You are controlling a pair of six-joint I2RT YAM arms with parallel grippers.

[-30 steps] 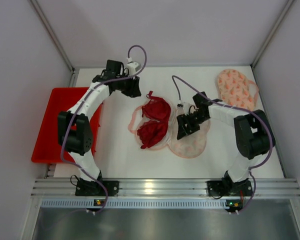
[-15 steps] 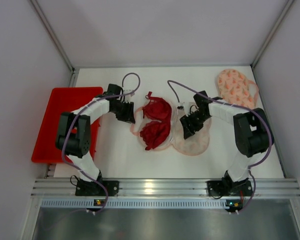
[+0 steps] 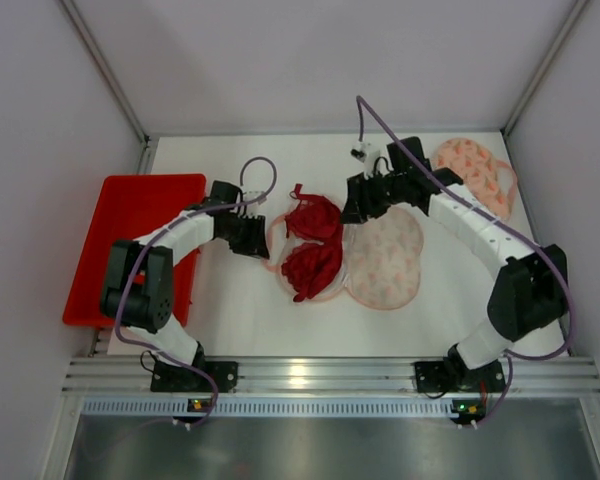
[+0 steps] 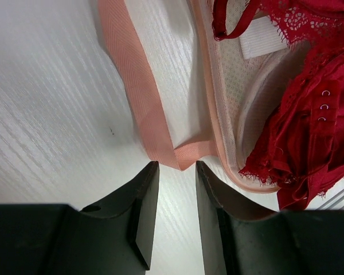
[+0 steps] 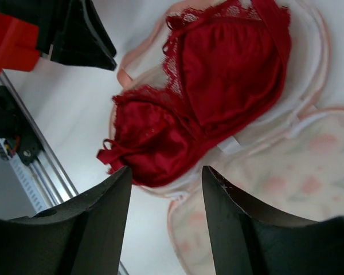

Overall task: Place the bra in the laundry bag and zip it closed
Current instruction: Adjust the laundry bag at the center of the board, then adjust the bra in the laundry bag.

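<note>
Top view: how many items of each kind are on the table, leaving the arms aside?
Red bra: 1
Laundry bags: 2 (open laundry bag under the bra, second laundry bag at the far right)
Red tray: 1
Total: 4

one red bra, two peach laundry bags, open bag lying under the bra, second bag sitting well right of the bra, one red tray sitting left of the bra, two arms, left arm and right arm
</note>
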